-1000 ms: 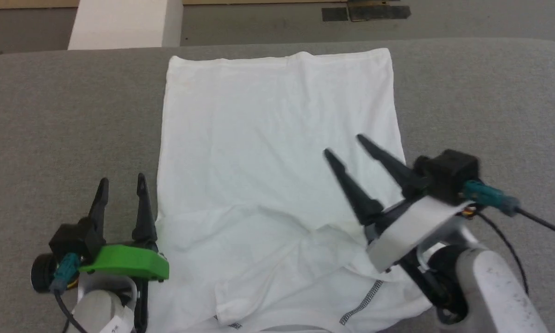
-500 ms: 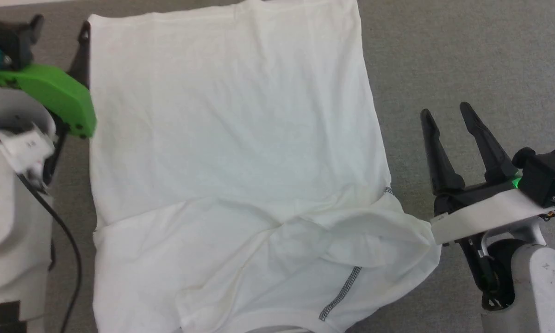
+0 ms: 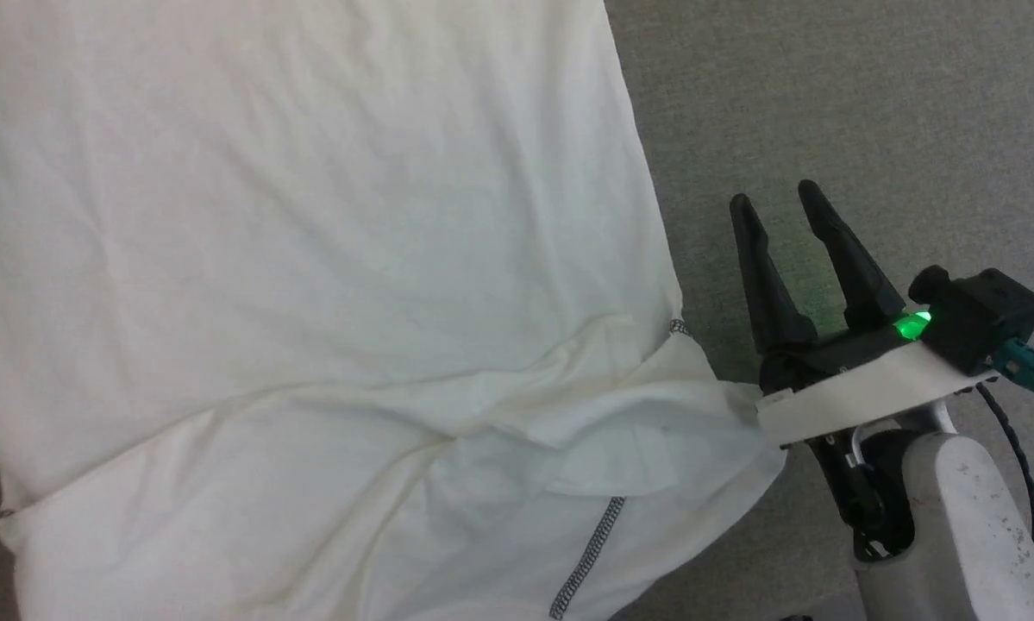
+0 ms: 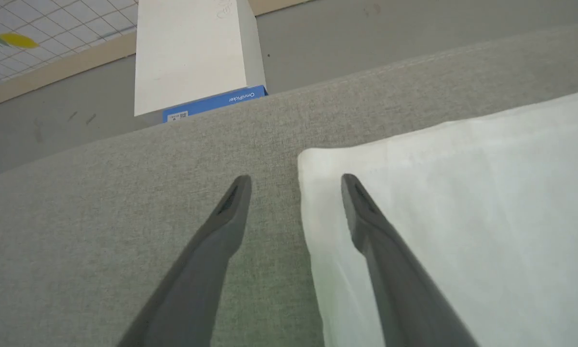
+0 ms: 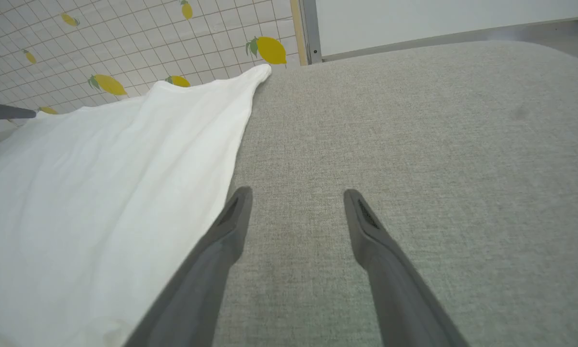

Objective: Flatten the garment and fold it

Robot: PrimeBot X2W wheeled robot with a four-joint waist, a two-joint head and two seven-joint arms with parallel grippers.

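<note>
White garment edges run beside splayed, empty left fingers and right fingers.

Shadows are kept faint by soft, even light. The garment is nearly washed out in the head view. A green glow is thrown onto the tabletop beside the right pincer. Wrist-view edges are bowed, and their near foreground is softened.

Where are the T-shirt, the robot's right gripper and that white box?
white T-shirt (image 3: 310,216), head view, on its flat middle panel.
right gripper (image 3: 774,193), head view, midway between its open fingertips.
white box (image 4: 190,53), left wrist view, on its broad white face.
</note>
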